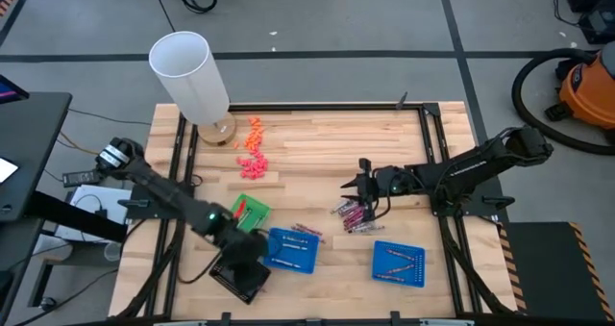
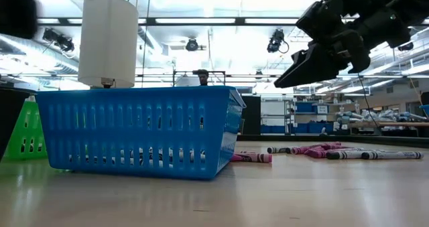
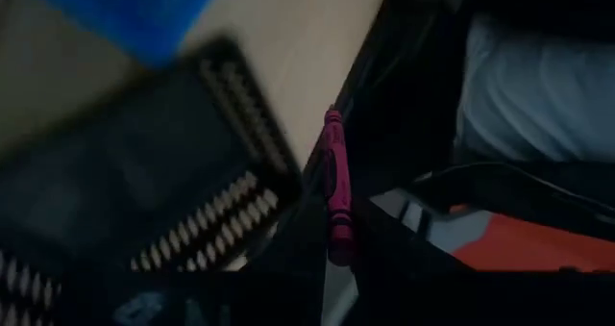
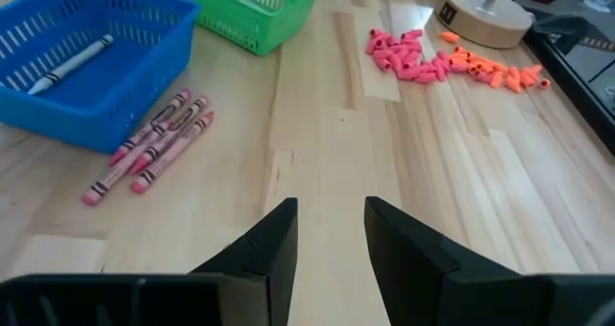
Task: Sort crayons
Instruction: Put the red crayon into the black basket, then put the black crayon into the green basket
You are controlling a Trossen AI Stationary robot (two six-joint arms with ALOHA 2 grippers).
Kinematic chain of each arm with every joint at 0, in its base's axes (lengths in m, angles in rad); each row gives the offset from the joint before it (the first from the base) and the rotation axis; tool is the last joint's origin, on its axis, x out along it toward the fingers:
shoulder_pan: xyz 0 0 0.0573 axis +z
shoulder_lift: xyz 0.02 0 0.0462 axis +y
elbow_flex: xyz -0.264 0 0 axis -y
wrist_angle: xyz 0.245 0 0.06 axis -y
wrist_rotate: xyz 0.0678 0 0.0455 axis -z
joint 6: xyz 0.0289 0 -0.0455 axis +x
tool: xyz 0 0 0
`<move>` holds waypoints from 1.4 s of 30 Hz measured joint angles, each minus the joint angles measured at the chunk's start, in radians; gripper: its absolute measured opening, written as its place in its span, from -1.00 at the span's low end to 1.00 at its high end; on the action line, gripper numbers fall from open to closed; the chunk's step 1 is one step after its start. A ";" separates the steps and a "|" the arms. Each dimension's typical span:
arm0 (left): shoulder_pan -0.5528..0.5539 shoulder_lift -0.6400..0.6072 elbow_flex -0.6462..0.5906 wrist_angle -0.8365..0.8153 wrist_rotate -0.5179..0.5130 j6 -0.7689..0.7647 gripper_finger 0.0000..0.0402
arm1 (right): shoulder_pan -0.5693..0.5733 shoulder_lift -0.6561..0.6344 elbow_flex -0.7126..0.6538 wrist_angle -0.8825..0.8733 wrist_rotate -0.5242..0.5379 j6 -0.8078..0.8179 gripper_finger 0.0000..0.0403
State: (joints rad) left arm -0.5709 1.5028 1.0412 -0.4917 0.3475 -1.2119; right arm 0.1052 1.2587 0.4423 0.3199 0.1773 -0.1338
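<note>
Left claw (image 3: 332, 254) clenched on a pink crayon (image 3: 335, 187) over the black tray (image 1: 240, 273), lower left; right claw (image 4: 330, 232) released above the tabletop (image 4: 432, 163), center-right.

Slatted blue plastic basket (image 2: 137, 130) (glossy) on a smooth pale wood table (image 4: 404, 163).

Blue basket (image 4: 86, 57), green basket (image 4: 255, 4), pink crayons (image 4: 154, 143)

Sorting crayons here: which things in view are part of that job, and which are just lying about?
Part of the job:
loose crayons
pink crayon in left tool
blue baskets
green basket
black basket

Lying about:
pink and orange bits
white lamp
</note>
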 joint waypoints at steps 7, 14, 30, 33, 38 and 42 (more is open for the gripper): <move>-0.106 0.001 0.000 -0.072 -0.086 -0.164 -0.79 | -0.029 0.000 0.000 0.051 -0.066 -0.024 -0.34; -0.136 0.001 0.000 -0.157 -0.128 -0.192 -0.78 | -0.056 0.000 0.000 0.076 -0.100 -0.043 -0.34; -0.146 0.003 0.000 -0.169 -0.205 -0.137 -0.77 | -0.065 0.000 0.000 0.075 -0.127 -0.045 -0.34; -0.147 0.003 0.000 -0.134 -0.218 -0.140 -0.70 | -0.065 0.000 0.000 0.075 -0.127 -0.045 -0.34; -0.147 0.003 0.000 -0.113 -0.224 -0.161 -0.45 | -0.065 0.000 0.000 0.075 -0.128 -0.045 -0.34; -0.143 0.003 0.000 -0.099 -0.216 -0.163 -0.29 | -0.065 0.000 0.000 0.075 -0.129 -0.045 -0.34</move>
State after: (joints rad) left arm -0.7142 1.5059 1.0409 -0.5909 0.1318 -1.3750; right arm 0.0402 1.2587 0.4423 0.3946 0.0485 -0.1789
